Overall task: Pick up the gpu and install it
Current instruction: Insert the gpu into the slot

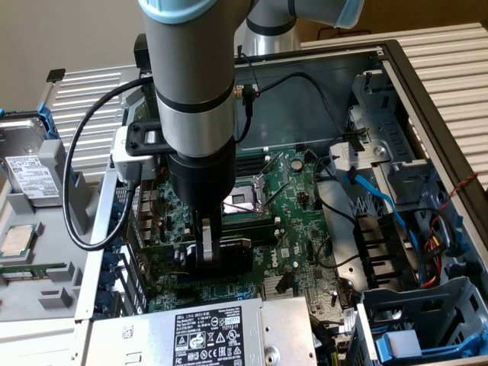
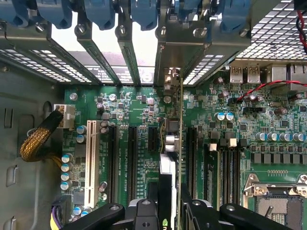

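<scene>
The gpu [image 1: 235, 252] stands on edge over the green motherboard [image 1: 301, 229] inside the open computer case, its black cooler block showing beside the fingers. My gripper [image 1: 207, 255] reaches straight down and is shut on the gpu. In the wrist view the gpu [image 2: 171, 139] is edge-on between my fingers [image 2: 144, 213], running along an expansion slot of the motherboard [image 2: 129, 105]. Its silver bracket [image 2: 169, 76] stands at the rear slot opening of the case. I cannot tell how deep the card sits in the slot.
Other black slots [image 2: 132, 158] and a white slot [image 2: 90, 163] lie beside the card. Blue latches [image 2: 144, 12] line the rear wall. The CPU socket [image 1: 244, 200], power supply [image 1: 198, 332], blue cables [image 1: 374, 194] and drive cage [image 1: 427, 320] crowd the case. A hard drive [image 1: 30, 171] lies outside.
</scene>
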`<act>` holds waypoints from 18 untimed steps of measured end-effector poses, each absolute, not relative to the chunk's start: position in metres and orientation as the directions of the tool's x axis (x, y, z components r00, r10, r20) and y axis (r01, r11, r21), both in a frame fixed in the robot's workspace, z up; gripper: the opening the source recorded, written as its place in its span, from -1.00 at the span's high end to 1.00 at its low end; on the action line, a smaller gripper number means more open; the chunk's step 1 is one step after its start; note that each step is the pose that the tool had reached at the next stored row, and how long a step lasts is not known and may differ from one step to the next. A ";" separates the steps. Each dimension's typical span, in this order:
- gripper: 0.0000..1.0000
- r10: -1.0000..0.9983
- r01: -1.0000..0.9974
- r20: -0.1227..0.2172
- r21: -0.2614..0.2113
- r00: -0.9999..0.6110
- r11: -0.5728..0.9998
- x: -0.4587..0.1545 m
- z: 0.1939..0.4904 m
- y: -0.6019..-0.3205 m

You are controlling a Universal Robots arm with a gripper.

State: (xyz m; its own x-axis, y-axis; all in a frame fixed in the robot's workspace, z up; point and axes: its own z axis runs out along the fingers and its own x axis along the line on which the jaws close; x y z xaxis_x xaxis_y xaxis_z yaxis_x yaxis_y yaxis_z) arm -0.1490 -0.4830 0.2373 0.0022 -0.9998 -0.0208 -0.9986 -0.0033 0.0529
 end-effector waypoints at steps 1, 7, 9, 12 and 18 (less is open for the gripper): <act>0.45 -1.000 -0.999 -0.021 0.053 0.002 -0.003 -0.149 0.237 -0.483; 0.45 -1.000 -0.999 -0.021 0.053 0.002 -0.003 -0.149 0.237 -0.483; 0.45 -1.000 -0.999 -0.021 0.053 0.002 -0.003 -0.149 0.237 -0.483; 0.45 -1.000 -0.999 -0.021 0.053 0.002 -0.003 -0.149 0.237 -0.483; 0.45 -1.000 -0.999 -0.021 0.053 0.002 -0.003 -0.149 0.237 -0.483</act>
State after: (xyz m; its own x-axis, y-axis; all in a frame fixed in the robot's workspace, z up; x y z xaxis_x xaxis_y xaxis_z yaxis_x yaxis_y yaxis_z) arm -0.1490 -0.4830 0.2373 0.0022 -0.9998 -0.0208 -0.9986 -0.0033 0.0529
